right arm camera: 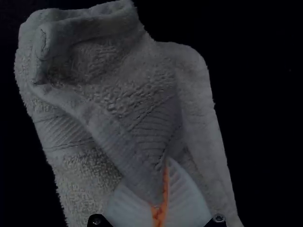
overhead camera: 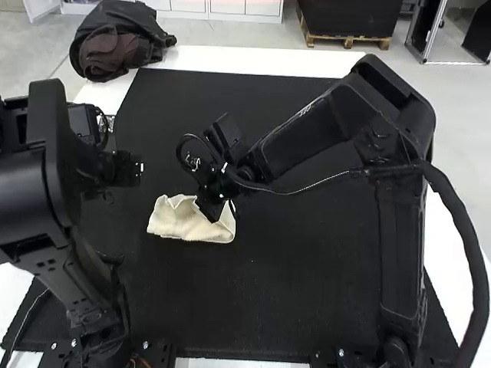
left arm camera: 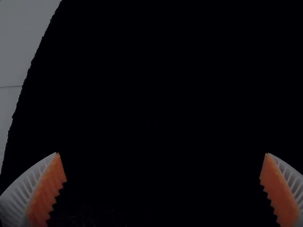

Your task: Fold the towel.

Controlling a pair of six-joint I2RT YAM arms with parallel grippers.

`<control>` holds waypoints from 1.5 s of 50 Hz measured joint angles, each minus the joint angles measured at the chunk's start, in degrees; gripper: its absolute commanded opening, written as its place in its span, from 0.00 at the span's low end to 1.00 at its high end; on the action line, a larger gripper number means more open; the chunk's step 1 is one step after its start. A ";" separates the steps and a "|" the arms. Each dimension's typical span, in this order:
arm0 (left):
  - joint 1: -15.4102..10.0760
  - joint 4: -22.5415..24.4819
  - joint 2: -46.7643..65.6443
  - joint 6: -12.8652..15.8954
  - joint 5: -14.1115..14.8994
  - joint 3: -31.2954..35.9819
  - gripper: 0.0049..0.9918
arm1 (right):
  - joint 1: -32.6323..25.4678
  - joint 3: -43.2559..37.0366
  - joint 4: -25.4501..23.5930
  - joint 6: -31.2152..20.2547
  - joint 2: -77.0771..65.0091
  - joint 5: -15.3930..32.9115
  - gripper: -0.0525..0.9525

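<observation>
The cream towel [overhead camera: 184, 221] lies folded and somewhat bunched on the black mat, near the middle of the high view. Over its right part is my right gripper [overhead camera: 212, 201], its fingertips hidden there. In the right wrist view the ribbed fingers of my right gripper [right arm camera: 163, 187] are together on a turned-over edge of the towel [right arm camera: 78, 165], which has a raised fold at its far end. My left gripper [overhead camera: 129, 169] is up and to the left of the towel, apart from it. The left wrist view has my left gripper [left arm camera: 162, 153] wide open above dark mat, nothing between its fingers.
A black mat [overhead camera: 261, 299] covers most of the white table [overhead camera: 253, 61]. A dark bundle of cloth or a bag [overhead camera: 119, 42] rests at the table's far left corner. The right arm reaches across the middle, with a cable looping at its wrist.
</observation>
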 measured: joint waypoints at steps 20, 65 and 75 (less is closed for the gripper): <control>1.05 -0.31 0.00 -0.02 0.66 0.00 0.97 | 3.89 0.00 0.07 1.51 0.00 -0.26 0.03; 1.05 -1.03 -1.77 -0.02 1.05 0.02 0.97 | 3.26 3.98 -5.18 6.25 -0.81 -2.62 0.73; 1.05 -1.05 -1.79 -0.22 1.05 0.02 0.97 | 2.54 4.07 -8.87 7.17 -4.92 -4.04 0.73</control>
